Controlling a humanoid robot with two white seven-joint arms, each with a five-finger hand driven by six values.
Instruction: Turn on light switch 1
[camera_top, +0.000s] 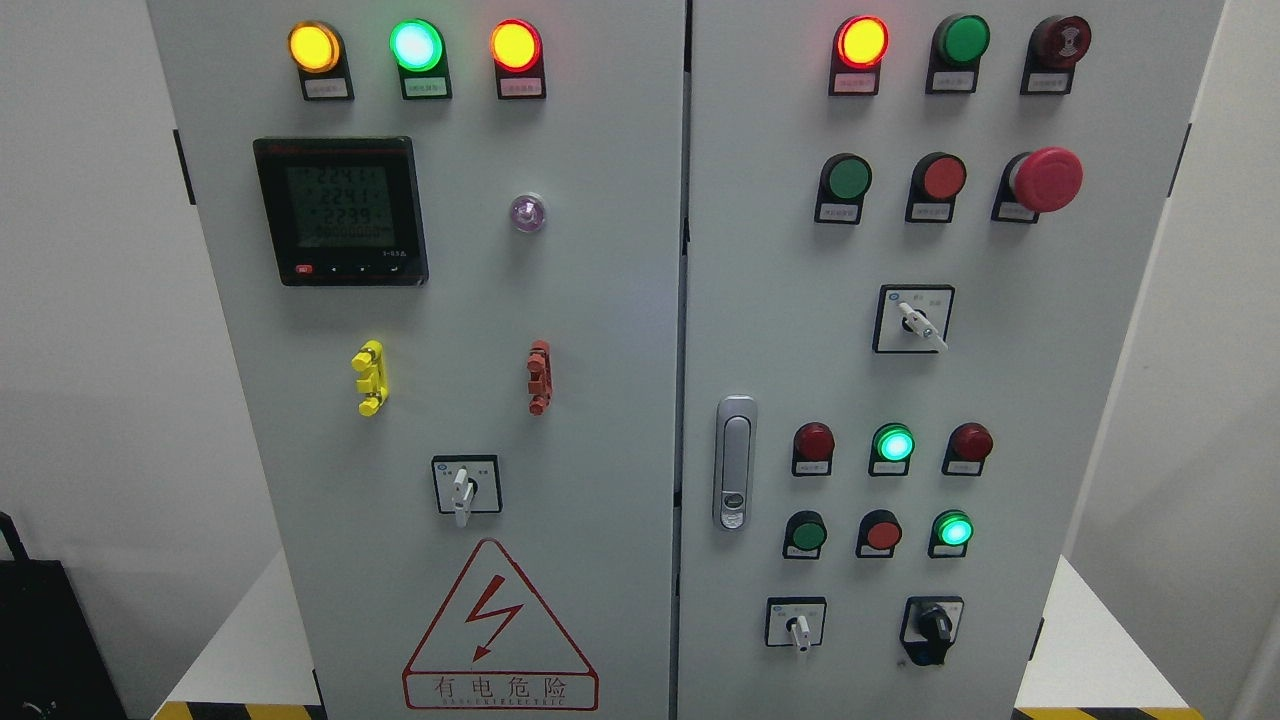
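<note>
Neither robot hand shows anywhere in the head view, so nothing can be said about whether either one is open, closed or gripping; no arm enters from the lower left or lower right. The view is filled by a grey electrical cabinet (600, 300) with two doors. The labels under the controls are too small to read, so which control is "light switch 1" cannot be told for certain. Candidates are the white-handled rotary switch (462, 490) low on the left door, above the red warning triangle (498, 630), and on the right door the upper rotary switch (915, 322), the small white selector (798, 628) near the bottom and the black knob (933, 625) beside it. On the left door the three top lamps (415, 45) glow amber, green and red-amber, and the digital meter (342, 210) shows figures. On the right door the top-left red lamp (862, 40) is lit, as are two green lamps (893, 443) lower down; the rest of the buttons look dark. Judging by this, the task appears not yet begun: nothing is touching any switch, and reaching, contacting and turning the right control all seem left to do.
</note>
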